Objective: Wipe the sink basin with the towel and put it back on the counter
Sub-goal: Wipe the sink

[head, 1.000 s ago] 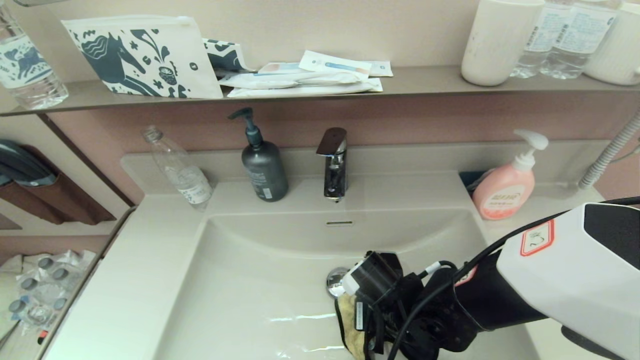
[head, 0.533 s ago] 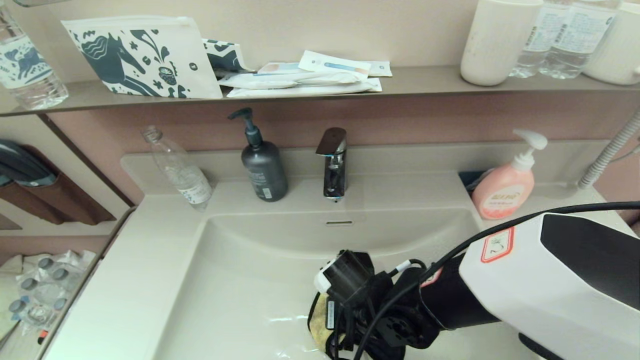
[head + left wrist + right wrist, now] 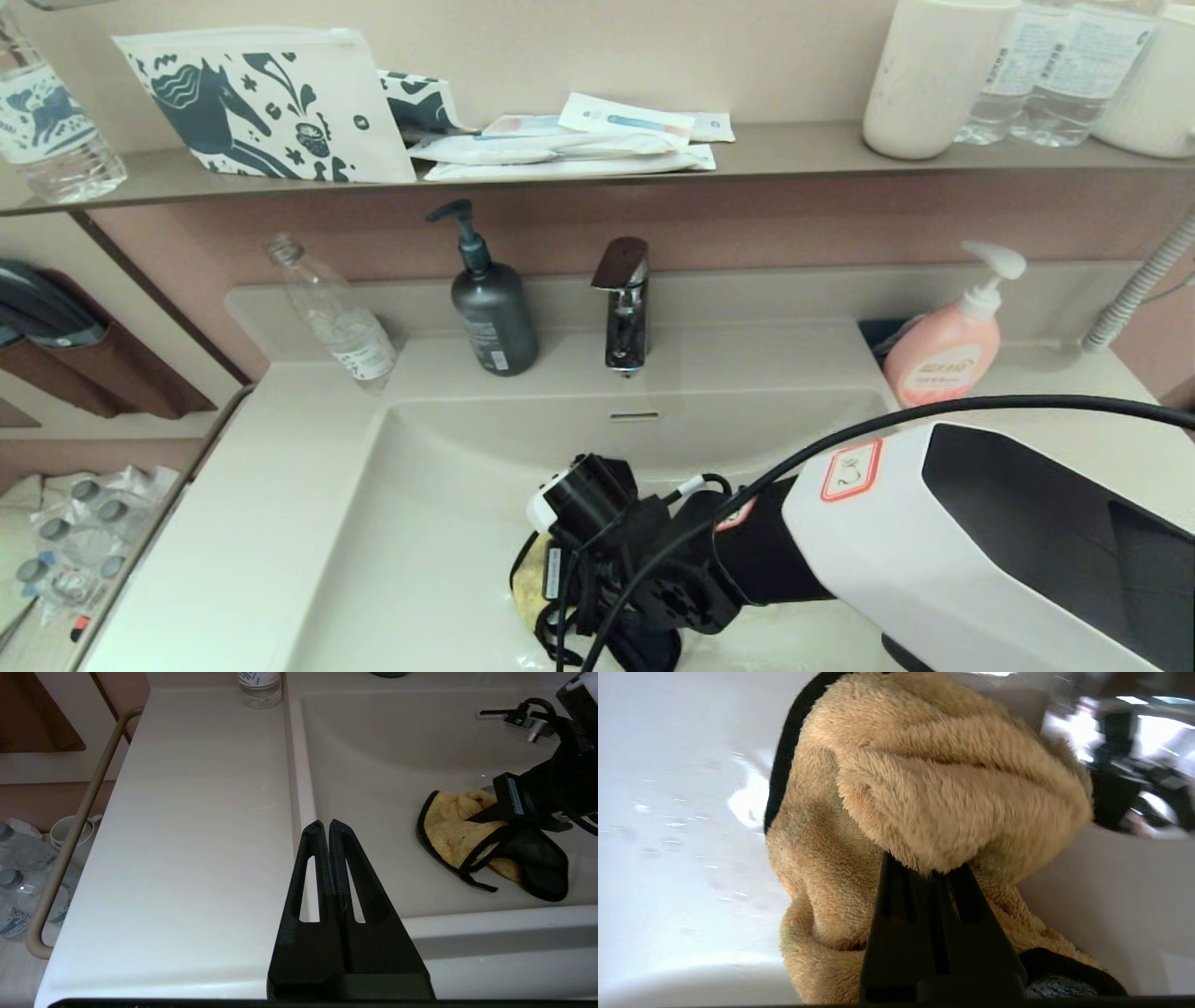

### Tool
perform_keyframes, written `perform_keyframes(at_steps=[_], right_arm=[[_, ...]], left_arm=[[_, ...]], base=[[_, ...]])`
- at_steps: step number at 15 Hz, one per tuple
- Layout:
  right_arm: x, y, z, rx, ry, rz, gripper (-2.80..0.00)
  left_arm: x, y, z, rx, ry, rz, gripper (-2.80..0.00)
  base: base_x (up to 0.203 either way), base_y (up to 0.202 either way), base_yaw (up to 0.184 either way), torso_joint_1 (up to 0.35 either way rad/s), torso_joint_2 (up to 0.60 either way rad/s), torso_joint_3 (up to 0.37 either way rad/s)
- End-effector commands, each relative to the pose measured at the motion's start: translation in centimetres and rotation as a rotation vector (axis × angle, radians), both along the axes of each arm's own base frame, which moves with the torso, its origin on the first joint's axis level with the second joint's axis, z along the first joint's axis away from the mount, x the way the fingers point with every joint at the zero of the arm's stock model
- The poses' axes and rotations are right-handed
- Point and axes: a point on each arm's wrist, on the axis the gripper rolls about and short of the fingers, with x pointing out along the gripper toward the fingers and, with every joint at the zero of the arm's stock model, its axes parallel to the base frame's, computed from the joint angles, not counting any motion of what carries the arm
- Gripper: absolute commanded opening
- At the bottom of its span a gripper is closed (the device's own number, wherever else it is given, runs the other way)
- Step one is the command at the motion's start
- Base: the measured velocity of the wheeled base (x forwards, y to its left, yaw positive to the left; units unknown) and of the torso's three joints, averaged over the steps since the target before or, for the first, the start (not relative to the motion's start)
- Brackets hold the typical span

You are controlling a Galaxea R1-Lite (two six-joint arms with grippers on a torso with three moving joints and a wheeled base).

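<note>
The mustard-yellow towel (image 3: 455, 828) with black trim lies bunched on the floor of the off-white sink basin (image 3: 448, 523). My right gripper (image 3: 930, 868) is shut on the towel (image 3: 943, 788), its fingertips buried in the fluffy pile. In the head view only a yellow corner of the towel (image 3: 528, 583) shows under the right wrist, and the drain plug is hidden behind the arm. The left gripper (image 3: 326, 826) is shut on nothing and hovers over the counter (image 3: 196, 826) beside the basin's left rim.
A grey pump bottle (image 3: 490, 308), a chrome tap (image 3: 624, 303) and a clear empty bottle (image 3: 336, 317) stand along the back ledge. A pink soap dispenser (image 3: 943, 350) is at the back right. The overflow slot (image 3: 634, 416) sits below the tap. A rail (image 3: 74, 830) runs along the counter's left edge.
The right gripper has dragged the towel leftward across the basin floor, from right of the drain to left of it. The drain plug is now covered by the arm.
</note>
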Motion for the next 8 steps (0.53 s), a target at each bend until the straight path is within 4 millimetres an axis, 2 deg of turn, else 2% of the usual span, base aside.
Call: perform_keyframes(at_steps=[1, 4, 8], right_arm=[[0.4, 1.1, 0.5, 0.035, -0.011, 0.015, -2.8], [1.2, 2.3, 0.2, 0.027, -0.031, 0.039, -2.8], [3.0, 2.7, -0.8, -0.036, -0.106, 0.03, -2.8]], left_arm=[[0.0, 0.0, 0.0, 0.0, 0.001, 0.0, -2.8], [0.0, 0.0, 0.0, 0.0, 0.001, 0.0, -2.8], [0.0, 0.0, 0.0, 0.0, 0.001, 0.0, -2.8]], base=[[0.0, 0.0, 0.0, 0.0, 0.0, 0.0], [0.0, 0.0, 0.0, 0.0, 0.0, 0.0], [0.0, 0.0, 0.0, 0.0, 0.0, 0.0]])
